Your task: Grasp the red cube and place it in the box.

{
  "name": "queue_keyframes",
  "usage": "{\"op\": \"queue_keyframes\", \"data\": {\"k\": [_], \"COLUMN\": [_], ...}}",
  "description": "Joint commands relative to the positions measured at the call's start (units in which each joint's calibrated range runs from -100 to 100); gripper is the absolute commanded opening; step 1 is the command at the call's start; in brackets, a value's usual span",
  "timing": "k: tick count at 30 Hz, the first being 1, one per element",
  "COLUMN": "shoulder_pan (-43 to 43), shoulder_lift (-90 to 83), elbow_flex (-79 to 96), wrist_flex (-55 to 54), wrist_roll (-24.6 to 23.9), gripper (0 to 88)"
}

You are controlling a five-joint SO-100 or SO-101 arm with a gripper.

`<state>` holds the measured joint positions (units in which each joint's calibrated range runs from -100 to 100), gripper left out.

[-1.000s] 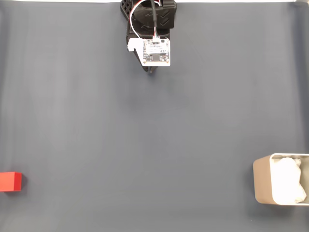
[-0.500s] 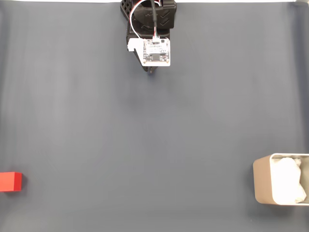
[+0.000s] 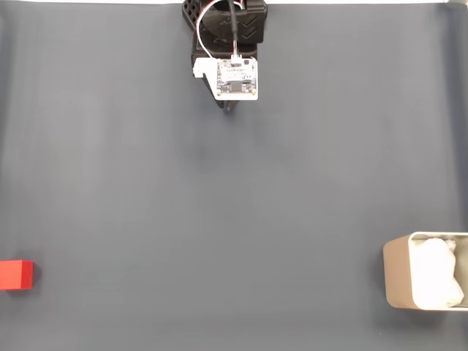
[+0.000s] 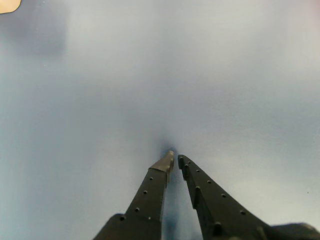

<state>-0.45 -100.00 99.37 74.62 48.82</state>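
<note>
The red cube lies on the dark grey mat at the far left edge of the fixed view, partly cut off by the frame. At the right edge stands the beige box with its white lumpy lining. The black arm sits folded at the top centre, and the gripper pokes out below its white camera block, far from both cube and box. In the wrist view the gripper has its two black fingers closed tip to tip, nothing between them, hanging over bare mat.
The dark grey mat covers the whole table. A beige corner shows at the top left of the wrist view.
</note>
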Motion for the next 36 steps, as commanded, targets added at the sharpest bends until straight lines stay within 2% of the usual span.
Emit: {"op": "queue_keyframes", "data": {"k": [1, 18, 23, 29, 36], "shoulder_pan": [0.4, 0.3, 1.4, 1.0, 1.4], "shoulder_lift": [0.1, 0.1, 0.7, 7.5, 21.1], "elbow_flex": [0.5, 0.5, -0.4, -9.4, -29.8], "wrist_flex": [1.2, 1.2, -8.6, -18.9, -19.0], "wrist_roll": [0.1, 0.0, -0.3, -0.1, 0.2], "gripper": [0.5, 0.3, 0.6, 0.1, 0.0]}}
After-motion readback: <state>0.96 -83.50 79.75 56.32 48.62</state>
